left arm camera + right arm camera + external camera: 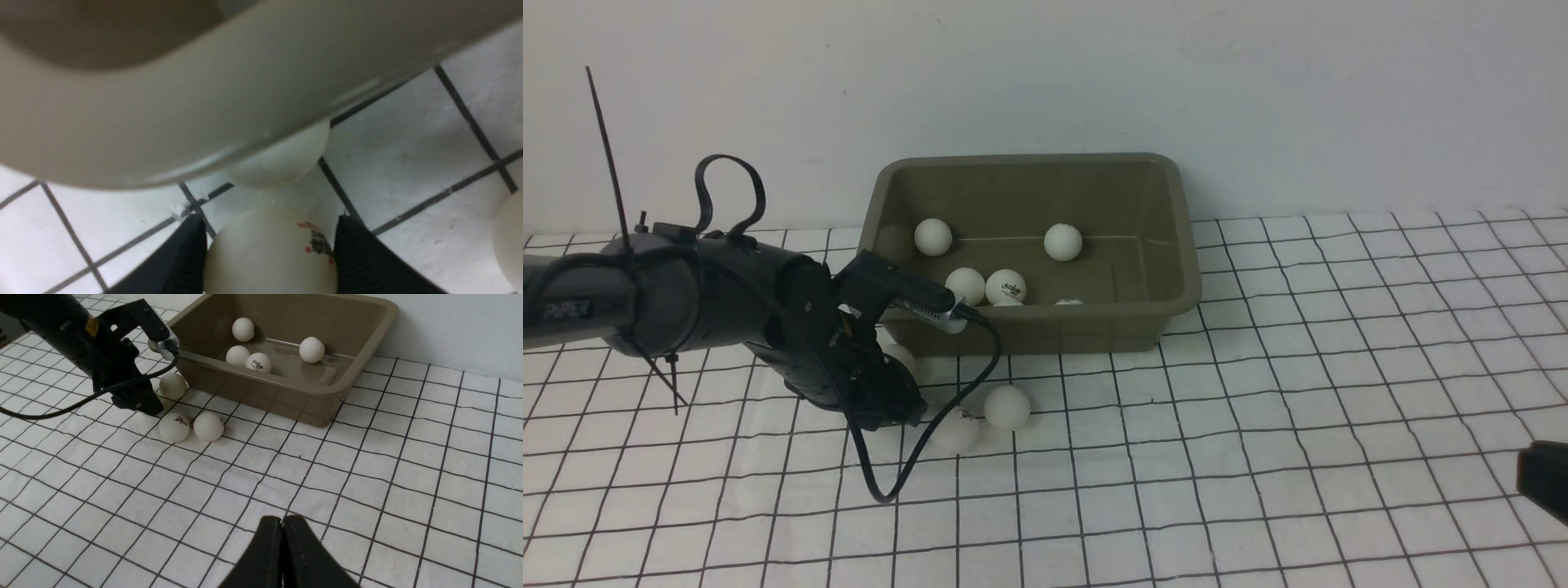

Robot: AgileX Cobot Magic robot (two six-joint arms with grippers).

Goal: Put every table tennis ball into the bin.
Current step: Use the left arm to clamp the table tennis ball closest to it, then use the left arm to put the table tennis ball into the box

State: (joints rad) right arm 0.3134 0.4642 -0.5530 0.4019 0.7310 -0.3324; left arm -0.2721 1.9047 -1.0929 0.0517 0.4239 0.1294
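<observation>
The left gripper (pixel 271 222) is clamping a printed ball (pixel 265 261) at the bottom centre of the left wrist view. Its two black fingers (pixel 188 257) are pressing against either side of the ball, with no gap showing. Just above it in that frame, a second ball (pixel 282 163) is sitting on the cloth, half tucked under the flared rim of the bin (pixel 204 102), which is filling the upper part of the picture. In the front view the bin is standing at upper centre on the gridded white cloth (pixel 1258 425), close to the wall (pixel 1258 98). Four balls (pixel 965 286) are lying in plain sight inside it, and two more are just showing above its near wall. Below the bin, slightly left of centre, two loose balls (pixel 1007 407) are lying side by side on the cloth, just right of the left arm's tip. The right gripper (pixel 282 522) is hanging at the bottom centre of the right wrist view with its black jaws pressed together, well apart from the bin and every ball.
</observation>
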